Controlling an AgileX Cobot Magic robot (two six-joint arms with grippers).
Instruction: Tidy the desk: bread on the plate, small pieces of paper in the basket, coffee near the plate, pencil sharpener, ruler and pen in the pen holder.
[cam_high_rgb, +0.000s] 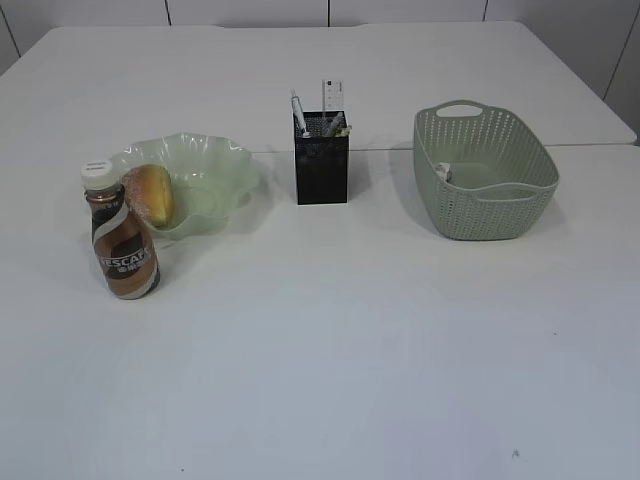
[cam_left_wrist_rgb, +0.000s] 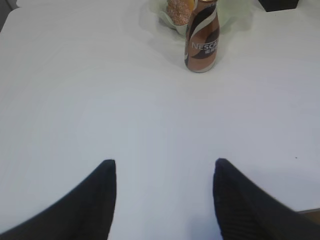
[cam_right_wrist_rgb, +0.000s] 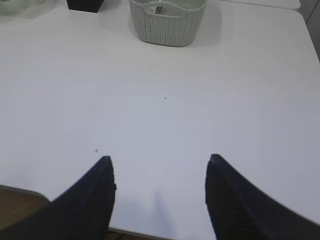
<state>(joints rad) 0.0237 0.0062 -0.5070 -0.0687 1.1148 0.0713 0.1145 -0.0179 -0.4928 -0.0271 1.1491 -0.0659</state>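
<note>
On the white table (cam_high_rgb: 340, 350) I see the basket (cam_high_rgb: 485, 185) right, with what may be paper inside; plate (cam_high_rgb: 205, 175) with bread (cam_high_rgb: 150, 193) left, coffee bottle (cam_high_rgb: 122, 235) touching it, pen holder (cam_high_rgb: 321, 158) between. Left gripper (cam_left_wrist_rgb: 165, 175) and right gripper (cam_right_wrist_rgb: 159, 172) gape empty, well short of everything.

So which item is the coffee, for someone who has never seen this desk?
Start at the pale green wavy plate on the left of the white table. Just in front of its left edge stands the coffee bottle, upright. It is the only brown container, with a white cap and Nescafe lettering, unlike the bread roll behind it.
</note>
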